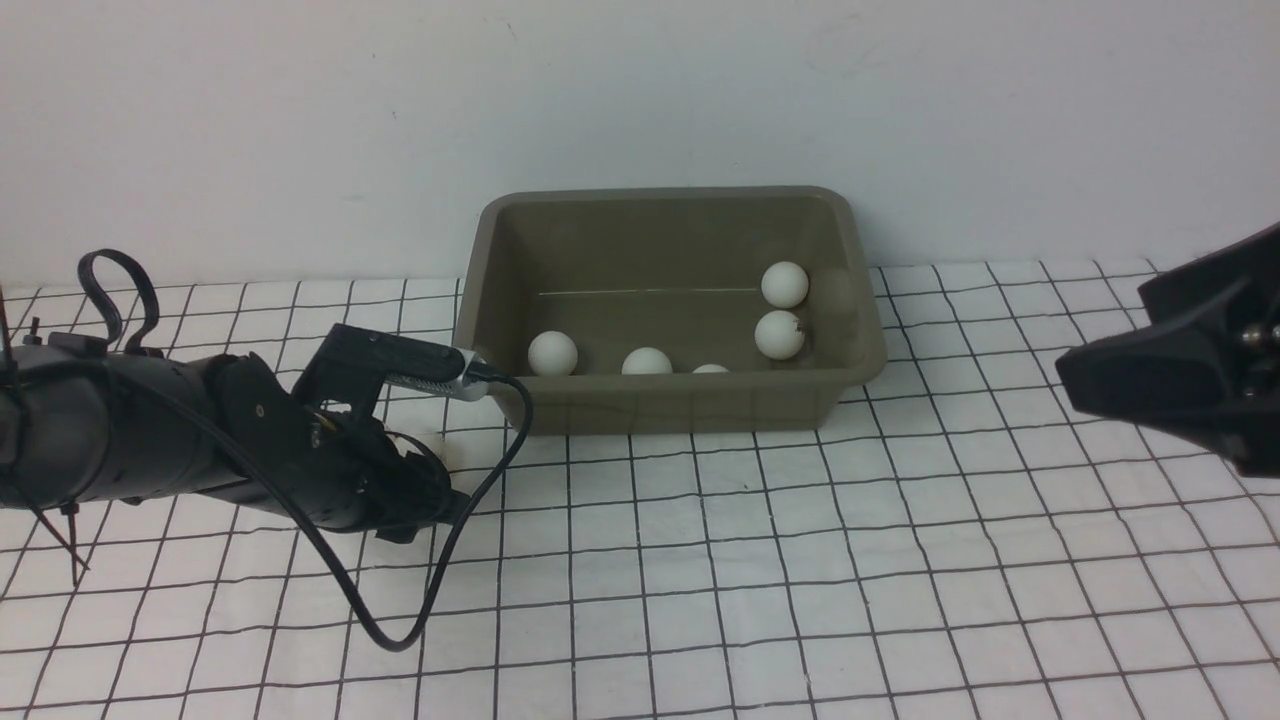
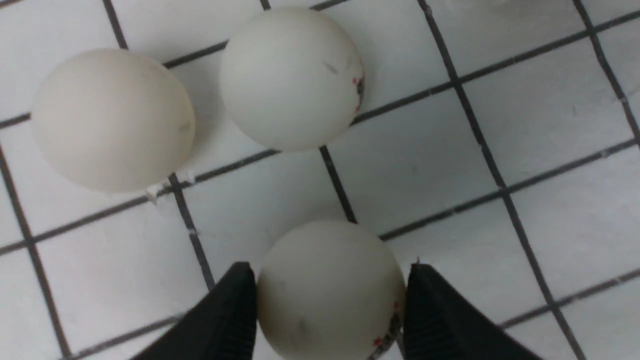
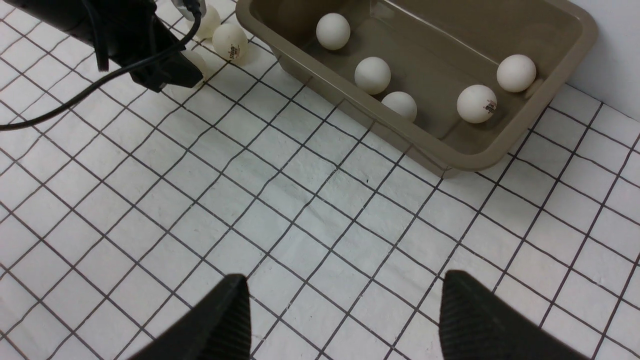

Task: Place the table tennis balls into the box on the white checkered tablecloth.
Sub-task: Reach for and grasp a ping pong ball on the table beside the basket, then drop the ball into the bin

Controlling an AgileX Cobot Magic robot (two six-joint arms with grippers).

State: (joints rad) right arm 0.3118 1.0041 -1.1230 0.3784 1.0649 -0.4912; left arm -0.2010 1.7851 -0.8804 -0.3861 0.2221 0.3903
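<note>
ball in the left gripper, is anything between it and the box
The left gripper is shut on the ball. Two loose balls lie on the tablecloth just beyond it, toward the box; past them only the box's wall, so lifting over should clear.

1. A table tennis ball [image 3: 476, 103] in the box [image 3: 440, 45] is showing a small dark logo, too small to read.
2. A second table tennis ball [image 3: 230, 42] outside it is showing a similar blurred logo.
3. No lettering is reading clearly anywhere.
</note>
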